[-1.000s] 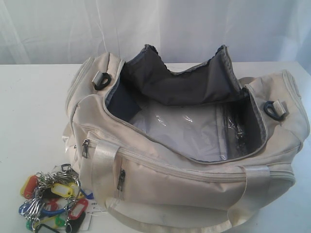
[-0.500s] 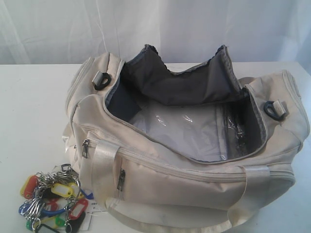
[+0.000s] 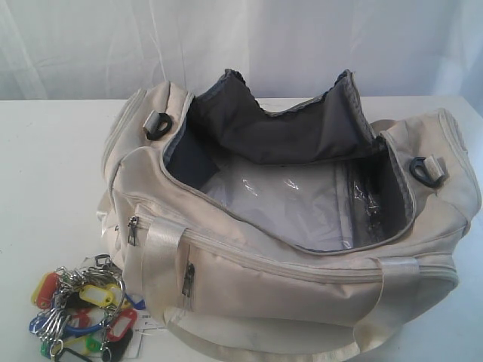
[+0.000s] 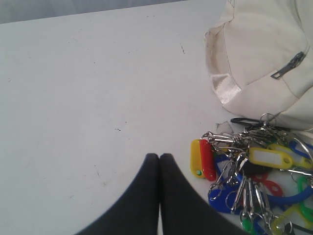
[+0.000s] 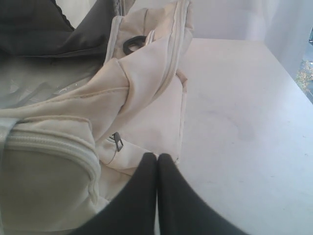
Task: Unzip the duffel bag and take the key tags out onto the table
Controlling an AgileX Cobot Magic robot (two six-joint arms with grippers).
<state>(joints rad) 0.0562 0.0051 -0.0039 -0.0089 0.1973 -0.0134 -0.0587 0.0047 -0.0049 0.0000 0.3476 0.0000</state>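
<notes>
the left gripper (image 4: pixel 159 156) has its two black fingers (image 4: pixel 144 200) pressed together, tip against tip, and nothing is between them. the right gripper (image 5: pixel 157 156) is closed in the same way and is also empty.

the key tags (image 4: pixel 249 186) lie on the table (image 4: pixel 88 88) just beside the left jaws, on the side that faces the duffel bag (image 4: pixel 259 54), and a little ahead of the fingertips. the bunch has no clear long axis. it is a loose heap that spreads from near the jaws toward the foot of the bag, and i cannot tell if its far edge touches the cloth. the left arm is clearly the nearer one. ahead of the right jaws there is only the end of the bag, with a small zipper pull (image 5: pixel 116 142) close to the tips, and no tags.

the bag is soft, wrinkled cream cloth. its main mouth stands wide open and shows the grey lining (image 3: pixel 287 128) and a shiny clear plastic sheet (image 3: pixel 279 204) at the bottom. the tags are small hard plastic plates in red, yellow, blue, green and black, tangled on thin bright metal rings (image 4: pixel 230 171). the table is smooth and dull white.

i judge the task looks complete; any new pick would first need the left jaws to open.
</notes>
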